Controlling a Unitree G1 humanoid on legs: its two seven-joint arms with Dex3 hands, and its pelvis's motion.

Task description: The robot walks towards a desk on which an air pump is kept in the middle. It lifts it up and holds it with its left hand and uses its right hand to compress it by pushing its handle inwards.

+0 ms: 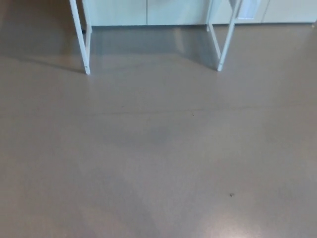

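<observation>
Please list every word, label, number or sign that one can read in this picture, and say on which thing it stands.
None can be read. The floor, the white desk legs and the pale cabinet fronts at the top edge carry no legible text. A small white rectangle near the right leg may be a label, but it is too blurred to tell.

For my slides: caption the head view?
Bare grey floor ahead, two white desk legs at top; no hands or pump visible.

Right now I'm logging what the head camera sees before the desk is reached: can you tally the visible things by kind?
White desk legs: 2, left leg and right leg
Pale cabinet fronts: 1 row
Dark floor specks: 1
Air pumps: 0
Robot hands: 0
Total: 4
</observation>
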